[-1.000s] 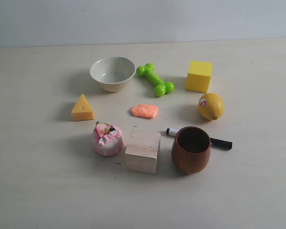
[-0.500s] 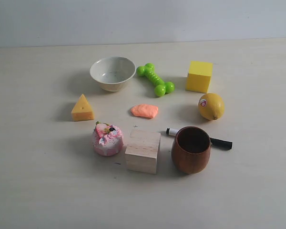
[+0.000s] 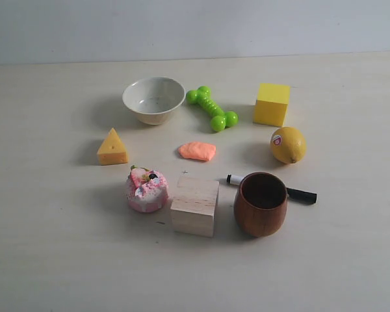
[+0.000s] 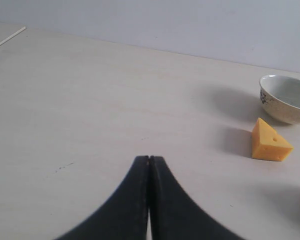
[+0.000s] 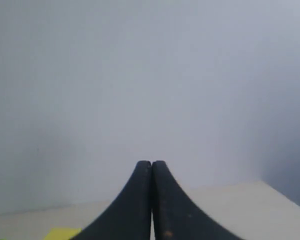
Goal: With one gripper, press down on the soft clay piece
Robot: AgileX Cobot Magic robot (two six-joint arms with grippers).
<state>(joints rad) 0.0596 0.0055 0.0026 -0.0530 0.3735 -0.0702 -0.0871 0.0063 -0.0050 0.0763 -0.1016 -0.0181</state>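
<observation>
Exterior view gives us the whole layout on the pale table [image 3: 65,247], and we place everything from the wooden block [image 3: 195,206] near the front. The soft clay piece [image 3: 197,151], a flat salmon-orange lump, lies just behind the block with a strip of bare table between them; nothing touches it. The pink-and-white cake toy [image 3: 146,189] sits just beside the block on its left, and the brown wooden cup [image 3: 260,211] stands upright just to its right. A black marker with a white cap [image 3: 302,195] lies behind the cup, partly hidden by it. Behind and left of the block sits the yellow-orange cheese wedge [image 3: 112,147]. Further back on that side stands the white bowl [image 3: 149,114]. The green bone toy [image 3: 212,109] lies well behind the block, beyond the clay. Back and to the right of the block are the lemon [image 3: 288,145] and, further still, the yellow cube [image 3: 272,104].

Left wrist view shows us the left gripper [image 4: 149,160] with its two black fingers pressed together along a thin seam, nothing between them, above bare table; the bowl and the cheese wedge are well apart from it.

Right wrist view shows us the right gripper [image 5: 151,164] closed the same way, fingers meeting and holding nothing, pointed at a plain grey wall [image 5: 150,75]. A yellow scrap at that picture's edge is too small for us to identify.
</observation>
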